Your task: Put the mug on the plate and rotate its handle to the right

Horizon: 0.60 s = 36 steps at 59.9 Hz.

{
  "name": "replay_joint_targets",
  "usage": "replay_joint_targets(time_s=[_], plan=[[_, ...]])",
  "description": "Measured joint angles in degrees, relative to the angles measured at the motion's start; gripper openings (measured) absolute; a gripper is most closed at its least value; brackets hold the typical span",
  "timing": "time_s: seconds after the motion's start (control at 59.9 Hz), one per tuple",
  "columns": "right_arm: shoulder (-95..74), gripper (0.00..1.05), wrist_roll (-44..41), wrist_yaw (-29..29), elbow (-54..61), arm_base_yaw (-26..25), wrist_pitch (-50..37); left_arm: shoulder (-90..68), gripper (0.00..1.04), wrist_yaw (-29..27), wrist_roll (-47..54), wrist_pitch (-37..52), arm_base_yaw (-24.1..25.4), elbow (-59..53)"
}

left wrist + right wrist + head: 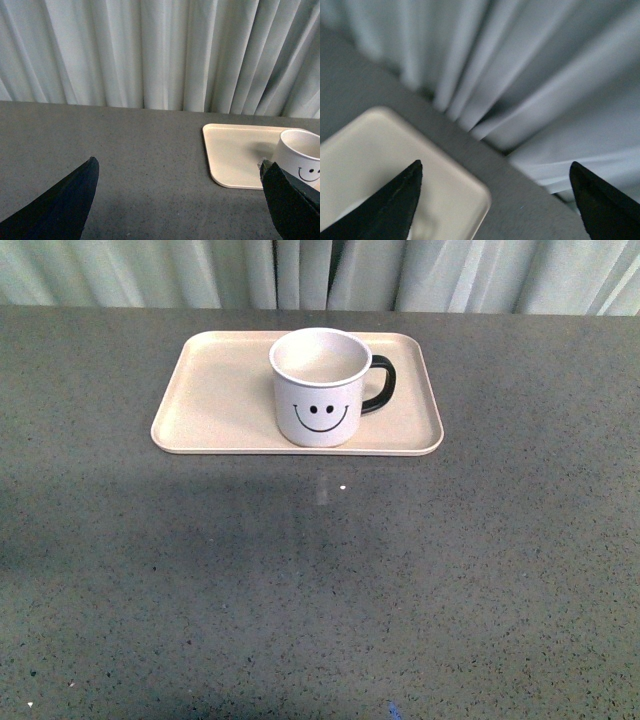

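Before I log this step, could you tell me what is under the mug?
The mug stands upright on the plate, right of its middle, handle pointing right. The patch of plate beneath its base is covered. Both grippers are open, holding nothing.

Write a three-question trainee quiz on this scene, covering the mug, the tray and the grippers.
1. True or false: the mug stands upright on the plate.
2. In the front view, the handle points toward which side? A) left B) right C) straight at the camera
3. Fill in: the left gripper and the right gripper both have their fingers spread ____, gripping nothing.

Key:
1. True; it sits right of the plate's middle, near the front rim.
2. B.
3. Open; only curtain, table and tray show between the fingers in each wrist view.
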<state>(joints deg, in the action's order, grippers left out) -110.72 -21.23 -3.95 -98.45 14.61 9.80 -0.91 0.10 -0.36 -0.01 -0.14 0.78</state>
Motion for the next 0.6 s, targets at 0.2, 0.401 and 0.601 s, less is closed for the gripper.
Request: replay_joint_targets(time_s=[0.2, 0.401, 0.601], plan=[[15.89, 0.37, 18.86, -6.43, 46.77, -4.28, -53.24, 0.00, 0.95, -0.07, 0.00, 0.00, 0.00, -0.02], [27.58, 0.02, 20.52, -3.23, 66.12, -7.23, -61.00, 0.00, 0.95, -0.09, 0.00, 0.00, 0.00, -0.02], [36.87, 0.02, 20.63, -1.07, 78.62, -9.66, -63.23, 0.00, 0.95, -0.09, 0.00, 0.00, 0.00, -0.02]])
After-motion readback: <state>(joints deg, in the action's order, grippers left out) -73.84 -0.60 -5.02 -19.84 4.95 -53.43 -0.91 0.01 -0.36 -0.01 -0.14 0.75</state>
